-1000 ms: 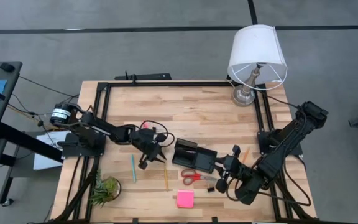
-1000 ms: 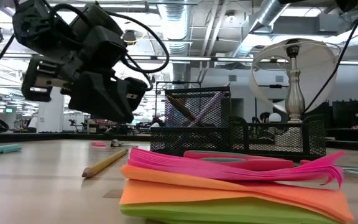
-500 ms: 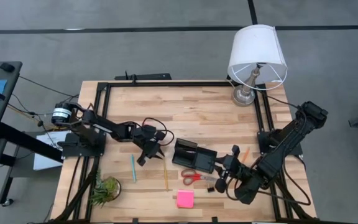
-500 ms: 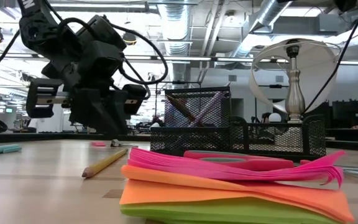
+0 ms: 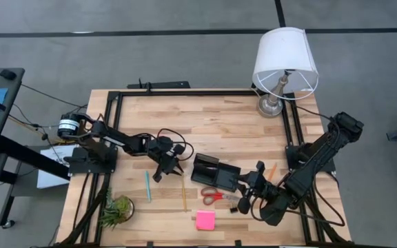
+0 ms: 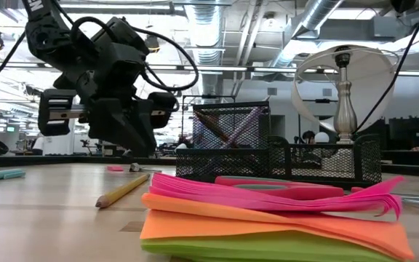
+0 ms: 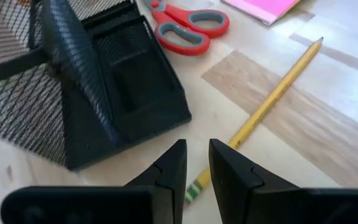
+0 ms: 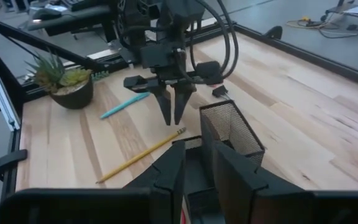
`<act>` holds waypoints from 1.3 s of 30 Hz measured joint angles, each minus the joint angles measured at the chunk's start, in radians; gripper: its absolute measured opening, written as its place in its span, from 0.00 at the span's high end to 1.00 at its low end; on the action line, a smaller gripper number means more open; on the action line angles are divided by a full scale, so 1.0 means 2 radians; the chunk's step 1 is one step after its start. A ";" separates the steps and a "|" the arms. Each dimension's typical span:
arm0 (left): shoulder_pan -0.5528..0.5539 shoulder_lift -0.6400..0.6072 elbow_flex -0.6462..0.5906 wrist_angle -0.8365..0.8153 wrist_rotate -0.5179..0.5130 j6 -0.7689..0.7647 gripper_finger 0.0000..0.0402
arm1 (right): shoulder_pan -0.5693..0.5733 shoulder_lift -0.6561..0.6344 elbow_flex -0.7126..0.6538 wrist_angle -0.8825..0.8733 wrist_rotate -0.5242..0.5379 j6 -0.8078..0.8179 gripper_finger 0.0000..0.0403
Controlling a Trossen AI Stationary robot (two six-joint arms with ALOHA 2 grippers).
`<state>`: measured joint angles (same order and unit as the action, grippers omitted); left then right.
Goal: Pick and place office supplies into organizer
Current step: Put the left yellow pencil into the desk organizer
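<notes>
Nearest to the front edge lies one sticky pad [image 5: 205, 220], with pink, orange and green layers, and to its left stands one small plant [image 5: 117, 210]. A little farther I count one pair of scissors [image 5: 216, 196] with red handles, one yellow pencil [image 5: 183, 195] and one teal pen [image 5: 147, 186], all flat on the table [image 5: 219, 120] and apart from each other. One orange pencil [image 5: 271, 170] lies beside the right arm.

Just behind the scissors stands the one organizer [image 5: 216, 172], near the middle of the table. It is of black wire mesh, with a tall square cup at one end and low compartments at the other end.

Two grippers are at work. The right gripper [image 8: 197, 155] hangs over the edge of the organizer near the scissors. Its fingers [image 8: 232, 168] leave only a narrow gap and grasp nothing. The left gripper [image 7: 196, 163] points down just to the left of the organizer, above the eraser end of the yellow pencil. Its fingers [image 7: 229, 168] also stand slightly apart, with nothing between them, and I cannot tell if they touch the pencil.

Farthest, at the back right corner, stands one lamp [image 5: 284, 58] with a white shade.
</notes>
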<state>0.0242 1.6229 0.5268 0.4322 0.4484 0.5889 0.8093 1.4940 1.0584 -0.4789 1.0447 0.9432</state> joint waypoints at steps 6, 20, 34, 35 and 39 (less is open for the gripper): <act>0.000 0.070 0.035 0.000 0.010 -0.020 0.85 | 0.000 0.000 0.000 0.002 0.000 0.000 0.82; 0.004 0.097 0.052 -0.049 0.035 -0.077 0.85 | 0.001 0.000 0.000 -0.003 -0.013 -0.004 0.82; 0.004 0.085 0.056 -0.022 0.009 -0.170 0.85 | 0.001 0.000 0.000 -0.004 -0.024 -0.004 0.82; 0.004 0.075 0.057 -0.041 0.010 -0.160 0.85 | 0.001 0.000 0.000 -0.004 -0.029 -0.004 0.82; 0.003 0.007 0.066 -0.132 -0.007 -0.138 0.85 | 0.001 0.000 0.000 -0.005 -0.038 -0.005 0.82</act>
<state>0.0300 1.6361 0.6587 0.1679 0.4352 0.3137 0.8116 1.4944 1.0588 -0.4888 0.9691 0.9340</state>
